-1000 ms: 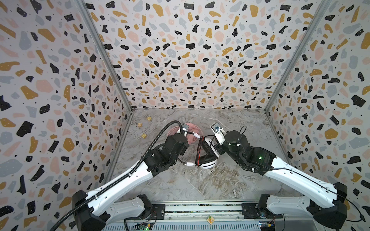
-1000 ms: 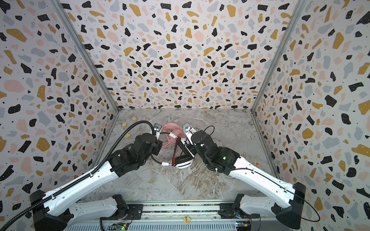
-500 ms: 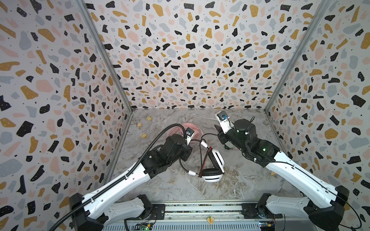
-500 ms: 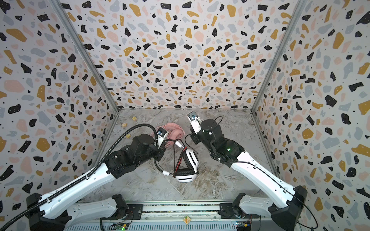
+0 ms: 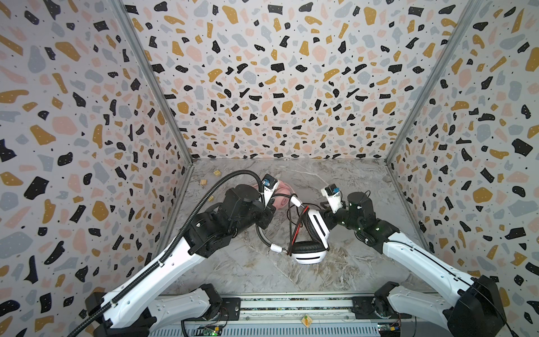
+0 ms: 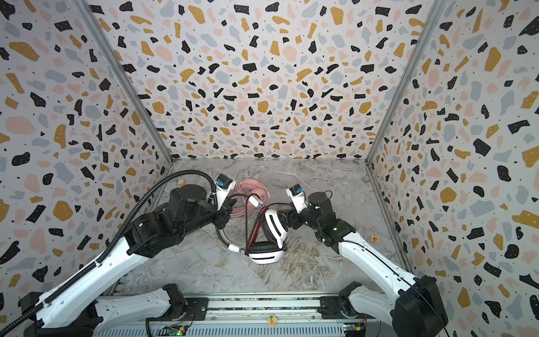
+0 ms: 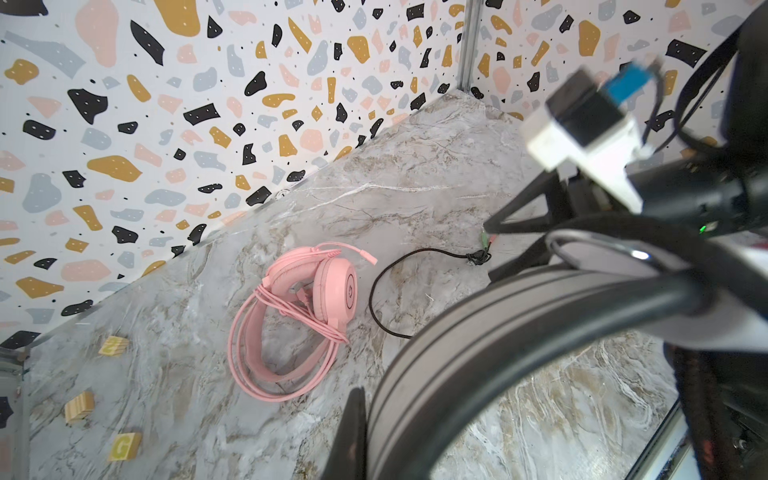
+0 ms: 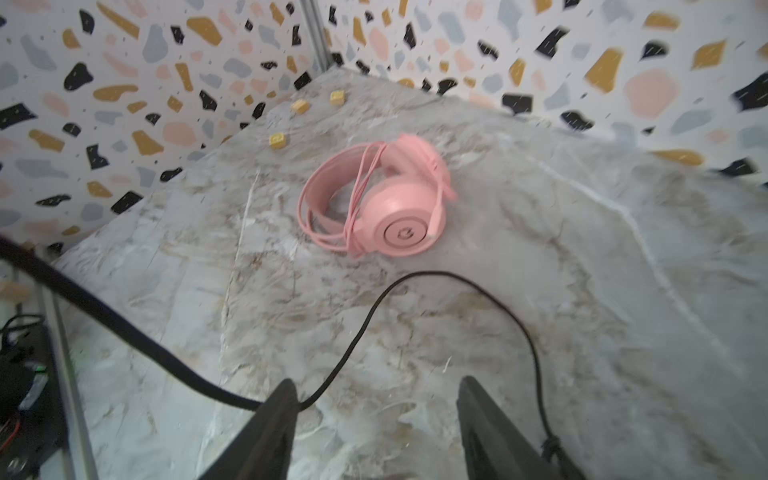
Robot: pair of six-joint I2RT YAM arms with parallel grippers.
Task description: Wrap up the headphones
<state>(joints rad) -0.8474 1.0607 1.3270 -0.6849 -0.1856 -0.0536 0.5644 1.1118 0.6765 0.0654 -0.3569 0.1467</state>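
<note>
The white-and-black headset (image 5: 316, 230) is held up above the middle of the surface (image 5: 344, 271). The left pincer (image 5: 268, 216) is pressed together on its headband (image 7: 478, 332) from 9 o'clock, and several turns of black cable (image 8: 424, 272) already cross the ear cups. The pink headset (image 7: 291, 316), its cord wound round it, lies just beyond at 11 o'clock and looks finished. The right pincer (image 8: 374, 386), at 3 o'clock, is spread and pinches nothing. The loose cable only leans on one finger (image 8: 282, 415) and loops over the surface toward the pink headset. The step looks like taking up that slack for another turn. Close on the cable near the cups rather than at its knotted end, keep it lightly taut, lay it beside the existing turns, and steady the band so no loop slips.
</note>
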